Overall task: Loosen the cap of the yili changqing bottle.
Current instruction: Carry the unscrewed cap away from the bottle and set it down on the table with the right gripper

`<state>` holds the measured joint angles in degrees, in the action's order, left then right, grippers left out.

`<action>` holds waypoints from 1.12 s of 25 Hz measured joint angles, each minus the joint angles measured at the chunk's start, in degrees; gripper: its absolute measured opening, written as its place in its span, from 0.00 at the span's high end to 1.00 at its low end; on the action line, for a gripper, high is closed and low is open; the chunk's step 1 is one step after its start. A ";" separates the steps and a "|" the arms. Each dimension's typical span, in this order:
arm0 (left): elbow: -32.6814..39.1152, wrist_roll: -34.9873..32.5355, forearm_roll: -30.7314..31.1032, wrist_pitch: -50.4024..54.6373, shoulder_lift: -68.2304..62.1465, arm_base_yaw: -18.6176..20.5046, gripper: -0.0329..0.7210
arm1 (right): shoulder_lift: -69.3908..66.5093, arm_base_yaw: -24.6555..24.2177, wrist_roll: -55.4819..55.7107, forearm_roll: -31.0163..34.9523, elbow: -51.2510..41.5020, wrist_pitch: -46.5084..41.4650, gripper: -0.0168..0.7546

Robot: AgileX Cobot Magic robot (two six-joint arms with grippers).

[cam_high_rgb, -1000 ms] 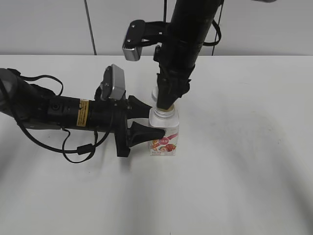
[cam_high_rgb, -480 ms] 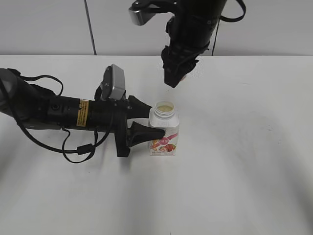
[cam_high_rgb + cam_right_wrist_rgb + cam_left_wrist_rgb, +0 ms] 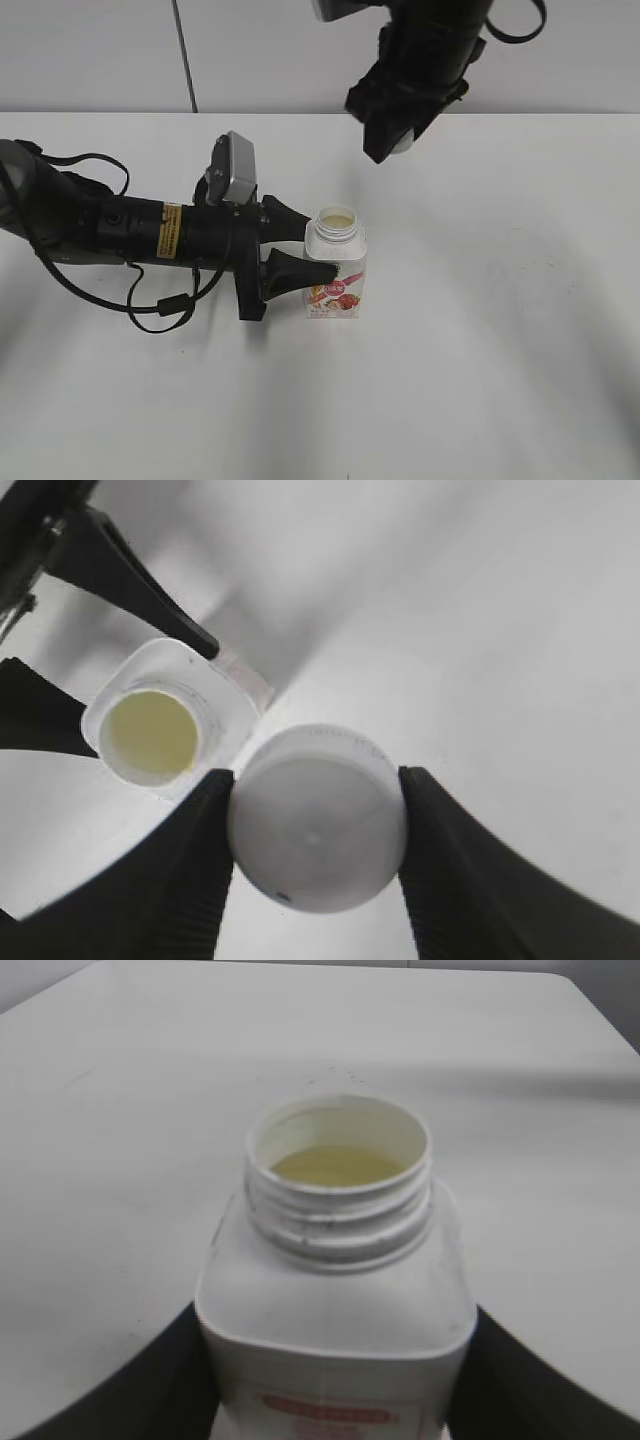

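The yili changqing bottle [image 3: 337,265] stands upright on the white table, its neck open with pale yellow liquid showing inside; it also shows in the left wrist view [image 3: 335,1290] and the right wrist view [image 3: 165,725]. My left gripper [image 3: 300,252] is shut on the bottle's body from the left side. My right gripper [image 3: 395,148] is shut on the white cap [image 3: 317,818] and holds it in the air above and to the right of the bottle. The cap [image 3: 402,146] barely shows in the exterior view.
The white table [image 3: 500,330] stretches all around the bottle. A grey wall runs along the table's far edge. The left arm and its cables [image 3: 100,230] lie low across the left side of the table.
My right gripper has lifted the cap off the bottle's neck and moved up and to the right with it. The bottle and the left gripper have stayed still.
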<state>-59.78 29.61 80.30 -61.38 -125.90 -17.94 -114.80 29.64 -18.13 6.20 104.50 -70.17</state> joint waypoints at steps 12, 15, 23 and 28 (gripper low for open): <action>0.00 0.00 0.00 0.04 0.00 0.00 0.43 | 7.55 -18.22 4.24 2.48 -14.49 1.26 0.47; 0.00 0.00 0.00 -0.02 0.00 0.00 0.43 | 7.92 -21.27 4.87 4.91 -19.93 5.23 0.47; 0.00 0.00 0.00 -0.06 0.00 0.00 0.43 | 6.15 -22.93 7.49 6.79 -30.86 19.73 0.47; 0.00 0.00 -0.05 -0.06 0.00 0.00 0.43 | 1.90 -22.93 10.61 6.49 -31.15 24.63 0.47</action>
<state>-59.78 29.61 80.25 -61.44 -125.90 -17.94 -112.90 6.71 -7.52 12.69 73.35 -45.55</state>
